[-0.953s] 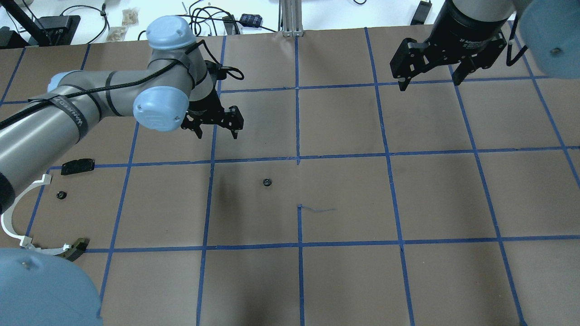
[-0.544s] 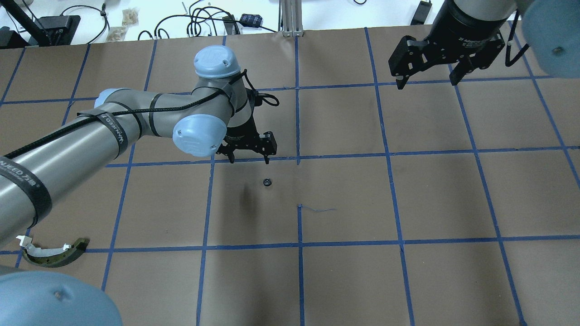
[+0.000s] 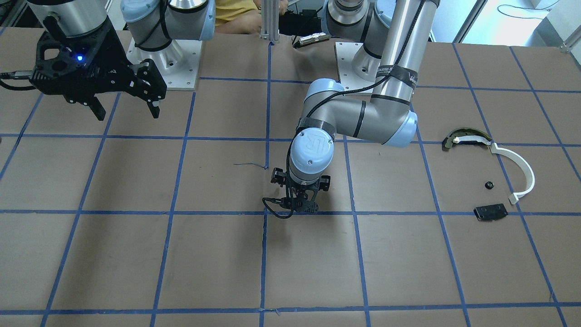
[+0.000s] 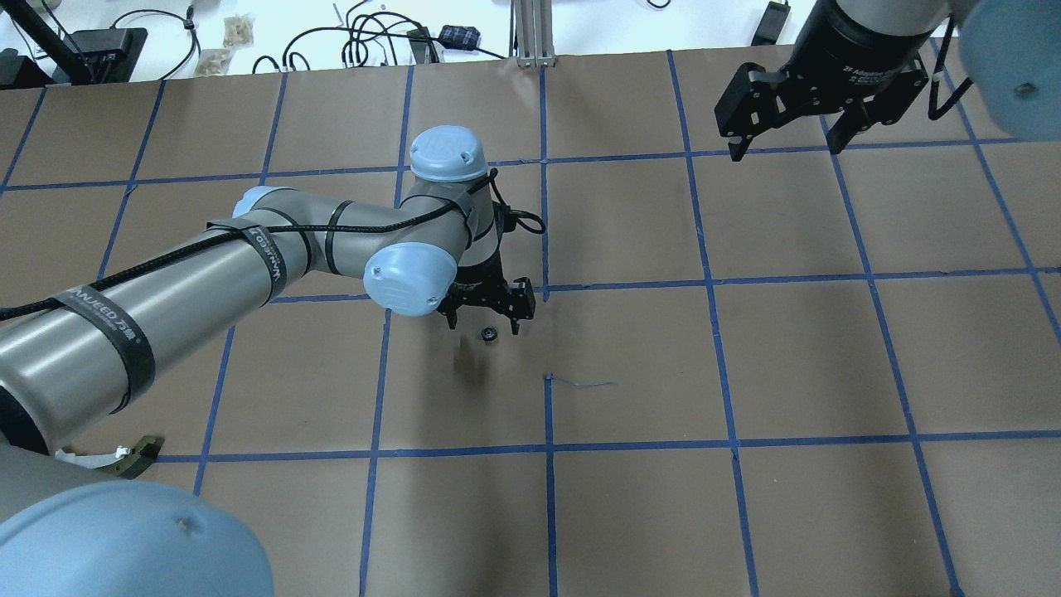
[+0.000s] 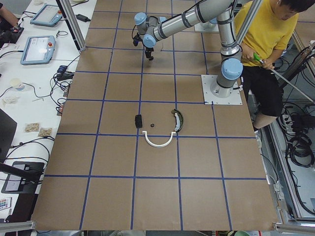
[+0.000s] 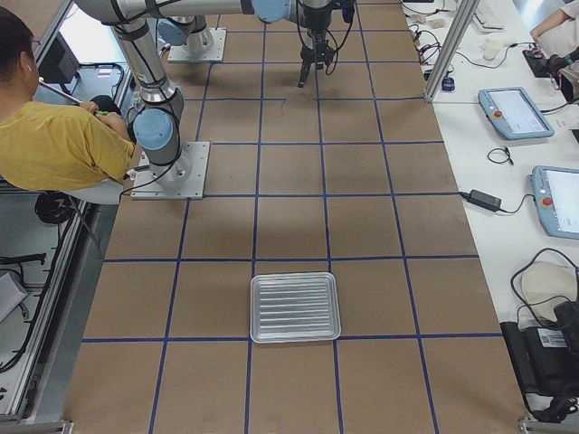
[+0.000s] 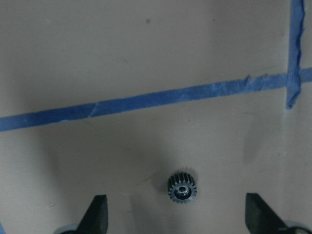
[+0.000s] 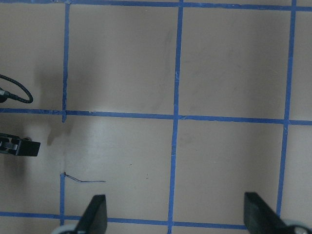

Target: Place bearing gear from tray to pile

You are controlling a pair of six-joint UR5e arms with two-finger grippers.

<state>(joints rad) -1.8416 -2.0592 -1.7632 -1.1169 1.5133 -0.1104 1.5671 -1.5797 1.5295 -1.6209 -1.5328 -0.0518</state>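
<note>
The bearing gear (image 4: pixel 489 334), a tiny black toothed wheel, lies on the brown paper near the table's middle. In the left wrist view the gear (image 7: pixel 182 187) sits between the open fingers. My left gripper (image 4: pixel 485 325) is open and empty, just above the gear; it also shows in the front view (image 3: pixel 299 206). The pile lies to my left: a white arc strip (image 3: pixel 522 170), a dark curved piece (image 3: pixel 463 137), a black plate (image 3: pixel 490 212) and a small black part (image 3: pixel 489 185). My right gripper (image 4: pixel 783 149) is open and empty, high at the far right.
A silver tray (image 6: pixel 296 307) stands at the table's right end, with nothing visible in it. A person in a yellow shirt (image 5: pixel 266 39) sits behind the robot bases. Cables and tablets lie on the white bench beyond the far edge (image 4: pixel 373 37).
My left arm has swung right and nearer, bringing the open gripper from the far-left square to just over the gear. It now hides most of the pile overhead. The right gripper has hardly moved.
</note>
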